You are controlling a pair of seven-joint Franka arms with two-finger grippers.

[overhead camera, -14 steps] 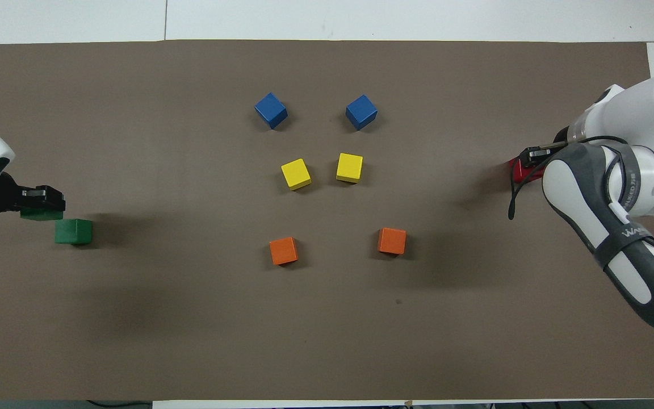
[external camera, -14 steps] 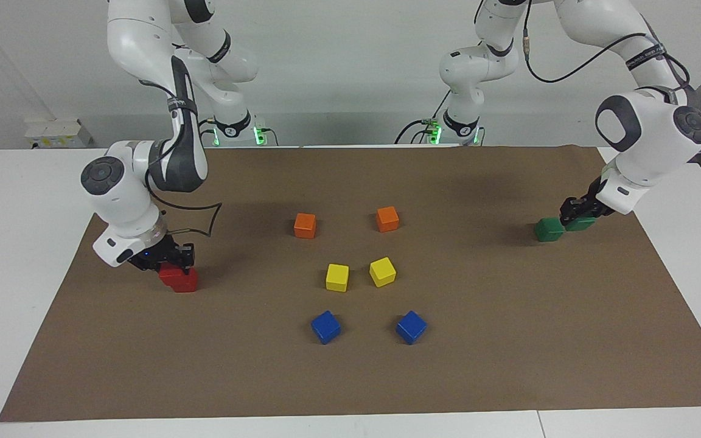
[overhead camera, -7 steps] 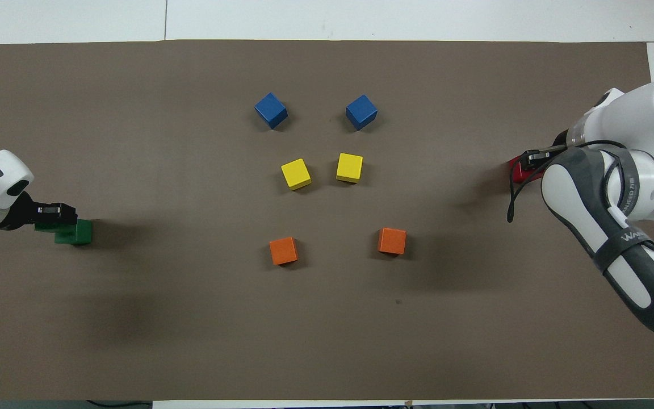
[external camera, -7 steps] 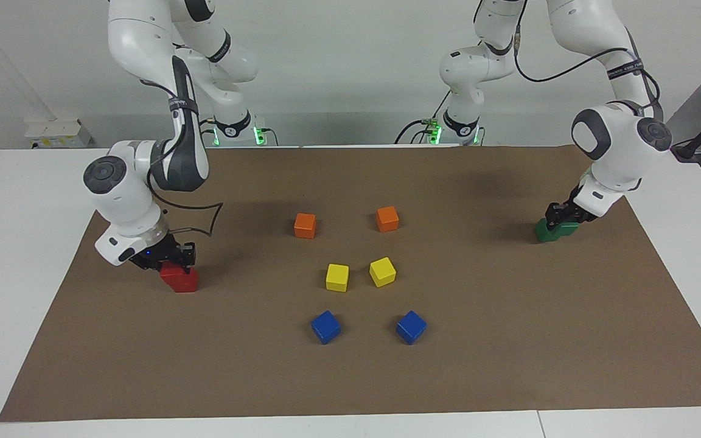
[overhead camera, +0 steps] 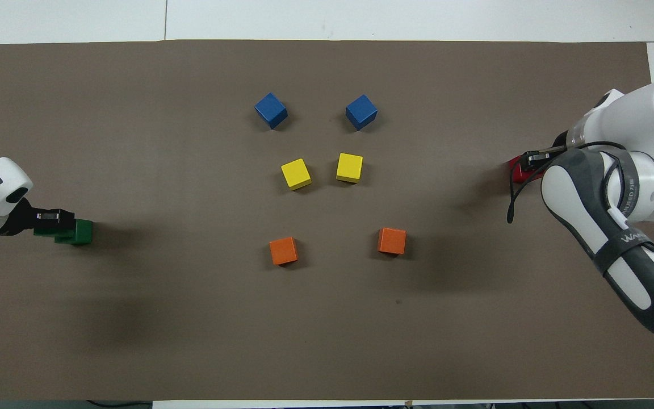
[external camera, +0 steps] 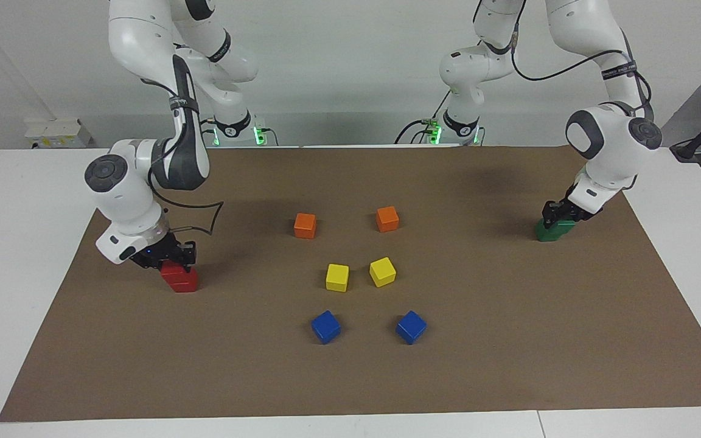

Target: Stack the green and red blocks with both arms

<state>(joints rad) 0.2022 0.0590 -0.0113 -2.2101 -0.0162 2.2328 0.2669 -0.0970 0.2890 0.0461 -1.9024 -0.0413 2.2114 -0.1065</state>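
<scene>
My right gripper (external camera: 169,258) is shut on a red block (external camera: 171,268). It holds that block on or just above the second red block (external camera: 187,282), offset toward the right arm's end of the table. In the overhead view my right gripper (overhead camera: 533,159) and arm hide most of the red blocks (overhead camera: 515,169). My left gripper (external camera: 560,213) is shut on a green block (external camera: 564,224). It holds that block on or just above the second green block (external camera: 546,233); I cannot tell whether the two touch. In the overhead view the lower green block (overhead camera: 83,232) shows beside my left gripper (overhead camera: 49,218).
Two orange cubes (external camera: 305,225) (external camera: 387,218), two yellow cubes (external camera: 337,277) (external camera: 382,271) and two blue cubes (external camera: 325,326) (external camera: 411,326) sit in the middle of the brown mat (external camera: 509,340), between the two arms.
My left gripper has carried its green block from beside the second green block to over it. My right gripper has shifted its red block slightly over the second red block.
</scene>
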